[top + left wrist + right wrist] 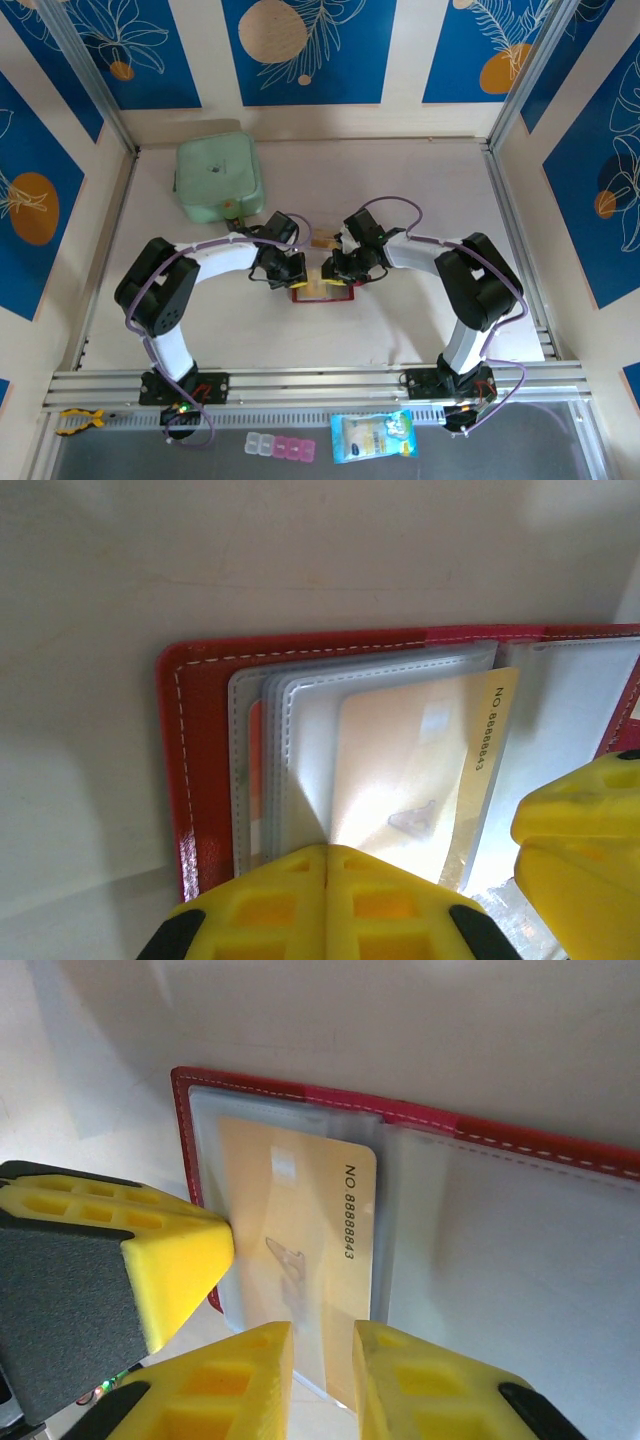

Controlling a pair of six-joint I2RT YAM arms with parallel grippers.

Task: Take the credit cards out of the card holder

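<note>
"While both arms are parked over it, shall I list what sits where?"

"Go. Item one."

"Card holder [195, 780]: red, stitched border. It lies open and flat on the table [200, 560] between my two arms, with the clear sleeves [285, 730] facing up. I judge it lies open so the pockets can be reached from above."

"Item two?"

"Credit card [300, 1220]: tan, with a number printed along one long edge. It sits inside the top sleeve, printed edge at the sleeve mouth by the spine. Whether it pokes past the mouth I cannot tell. It is not yet out. An orange sliver [255, 770] in a deeper sleeve is probably another card."

"Item three, tools."

"Left gripper [325, 895]: pads pressed together with probably something thin between them, tips down at the near edge of the sleeves. I read that as a hold-down, so the wallet does not slide along with the card."

"And the other?"

"Right gripper [325, 1380]: fingers a narrow slot apart, sitting over the card's near end. I see nothing pinched between them. I would keep the slot narrow, since a thin card needs little room and wider fingers could snag the sleeve."

"Risk?"

"The sleeve could lift together with the card."
</note>
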